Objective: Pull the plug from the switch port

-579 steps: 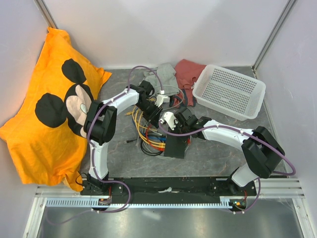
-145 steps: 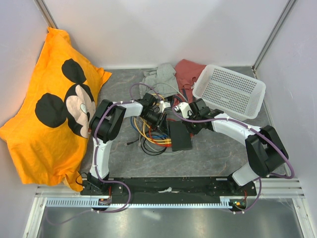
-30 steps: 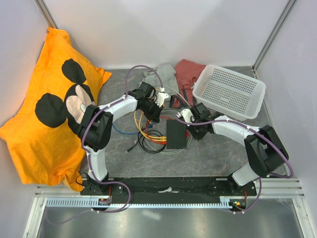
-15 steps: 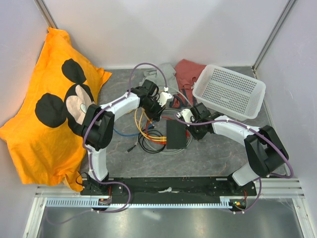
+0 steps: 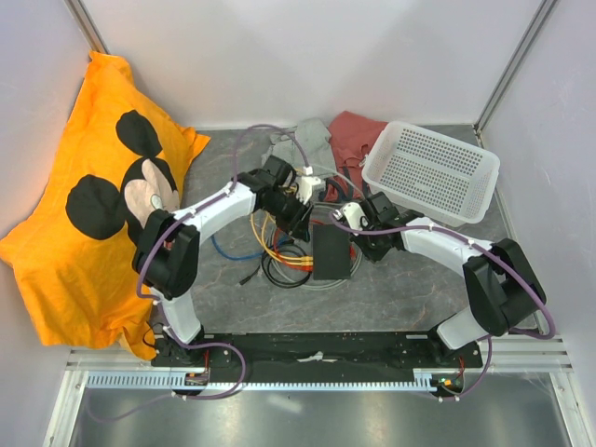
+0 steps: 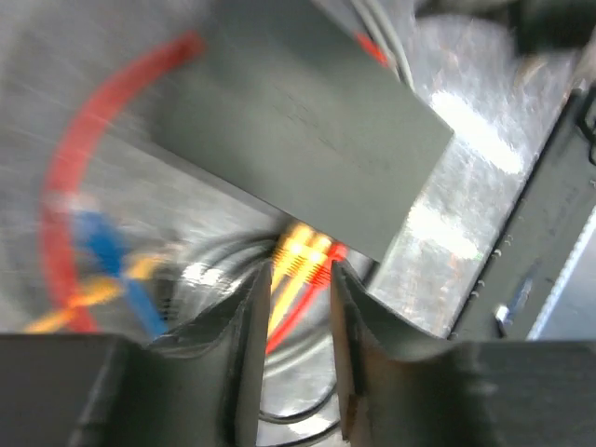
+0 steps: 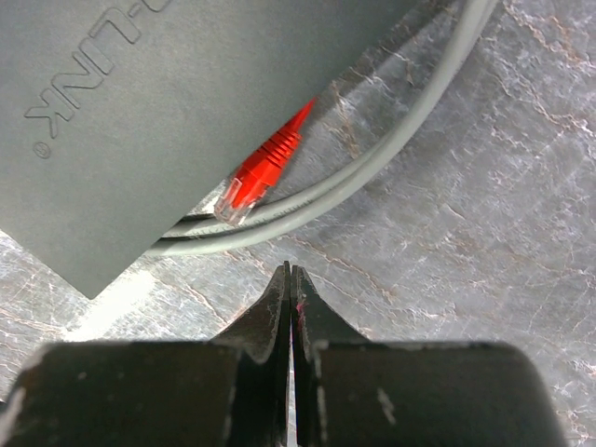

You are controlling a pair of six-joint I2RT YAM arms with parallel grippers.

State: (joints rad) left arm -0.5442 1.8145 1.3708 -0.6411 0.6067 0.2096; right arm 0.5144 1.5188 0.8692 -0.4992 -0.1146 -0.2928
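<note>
Left hand [image 6: 300, 279] shifted nearer switch [image 5: 331, 253] — right hand [image 7: 290, 276] moved too, closed.

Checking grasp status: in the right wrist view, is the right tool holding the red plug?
No, the right tool is shut on nothing, and the red plug lies apart from it beside the black switch box.

— What sort of place is this?
— A robot test cell in a lab. White panel walls [image 5: 307, 56] and metal corner posts [image 5: 509, 63] box in a grey marbled counter [image 5: 400, 289]. Two white robot arms [image 5: 438, 237] are bolted at 6 o'clock by a slotted aluminium rail [image 5: 317, 380].
— Anything homely?
— Just props: an orange cartoon-mouse pillow [image 5: 65, 270] at 9 o'clock, a white plastic basket [image 5: 428, 168] at 2 o'clock, and crumpled cloths [image 5: 352, 130] at 12.
</note>
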